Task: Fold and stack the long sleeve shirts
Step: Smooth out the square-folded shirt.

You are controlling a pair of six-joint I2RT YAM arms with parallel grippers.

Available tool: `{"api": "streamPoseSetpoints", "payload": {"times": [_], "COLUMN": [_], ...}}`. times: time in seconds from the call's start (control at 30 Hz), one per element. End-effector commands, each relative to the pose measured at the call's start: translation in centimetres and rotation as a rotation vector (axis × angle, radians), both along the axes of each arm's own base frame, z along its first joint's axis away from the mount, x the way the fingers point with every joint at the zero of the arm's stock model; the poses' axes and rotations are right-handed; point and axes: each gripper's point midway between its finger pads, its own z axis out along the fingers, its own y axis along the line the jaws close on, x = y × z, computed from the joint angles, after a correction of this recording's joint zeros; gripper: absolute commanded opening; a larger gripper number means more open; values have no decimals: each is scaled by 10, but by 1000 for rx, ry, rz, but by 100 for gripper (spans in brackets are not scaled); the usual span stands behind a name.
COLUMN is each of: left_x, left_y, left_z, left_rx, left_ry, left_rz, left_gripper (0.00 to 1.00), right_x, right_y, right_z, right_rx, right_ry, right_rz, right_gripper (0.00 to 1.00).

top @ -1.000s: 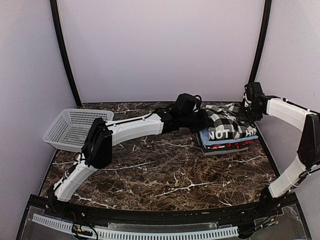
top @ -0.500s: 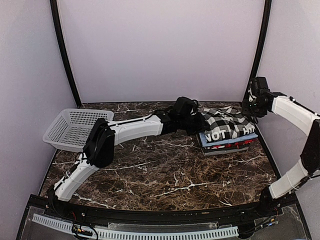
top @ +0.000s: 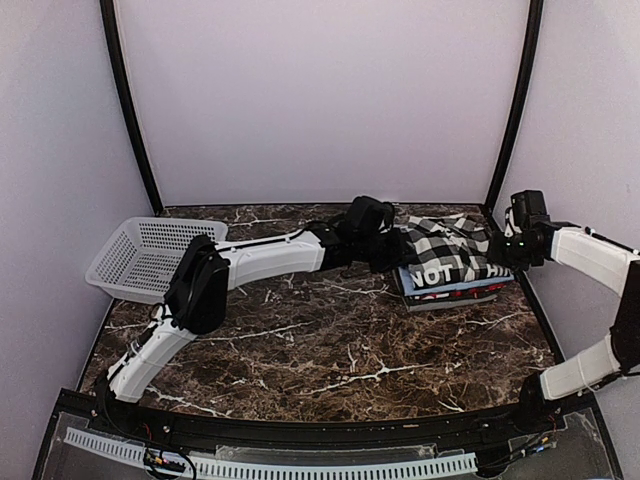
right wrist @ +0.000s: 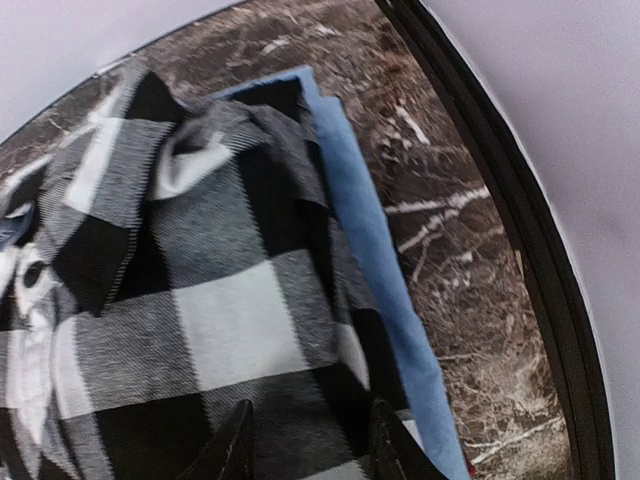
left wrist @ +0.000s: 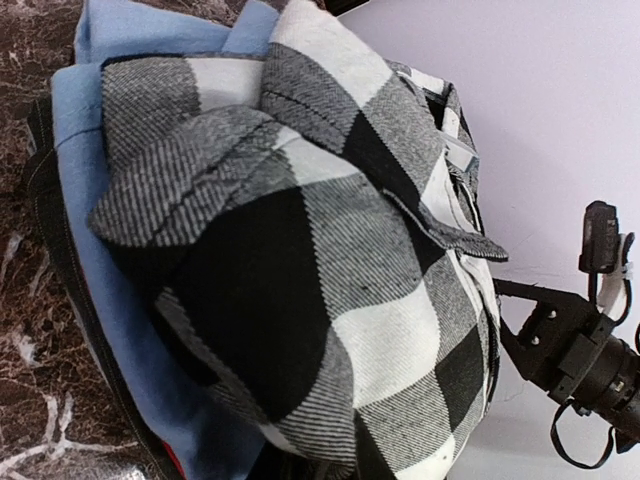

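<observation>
Shirts lie stacked at the far right of the table [top: 330, 340]: grey shirt lowest, red and blue shirts [right wrist: 370, 230] next, and checked shirt [top: 450, 245] rumpled on top. The right gripper [right wrist: 310, 440] hangs over the checked shirt's right side, fingers partly open. The left gripper [top: 392, 250] is at the stack's left edge, its fingers hidden, so I cannot tell their state. This thick cloth looks soft and floppy, best pinched at a hem or folded edge.

the rumpled checked shirt [left wrist: 320, 250] lies atop the blue shirt [left wrist: 110, 310].
</observation>
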Motion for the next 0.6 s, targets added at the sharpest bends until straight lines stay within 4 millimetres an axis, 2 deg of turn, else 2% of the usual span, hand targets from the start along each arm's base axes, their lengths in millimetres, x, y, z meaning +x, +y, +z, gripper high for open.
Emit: {"api": "streamPoseSetpoints", "payload": {"times": [0.0, 0.1, 0.33, 0.43, 0.57], "left_x": [7, 8, 8, 6, 3], "left_y": [20, 25, 33, 37, 45], "left_z": [51, 53, 69, 83, 93], "left_rx": [-17, -5, -6, -5, 16], "left_ry": [-60, -67, -100, -132, -159], "left_rz": [33, 40, 30, 21, 11], "left_gripper": [15, 15, 24, 27, 31], "right_x": [0, -3, 0, 1, 5], "right_y": [-8, -12, -3, 16, 60], "right_z": [-15, -13, 42, 55, 63], "right_rx": [61, 58, 33, 2, 23], "right_ry": [-1, -5, -119, -141, -164], "right_rz": [-40, -51, -14, 33, 141], "right_gripper": [36, 36, 40, 41, 42]}}
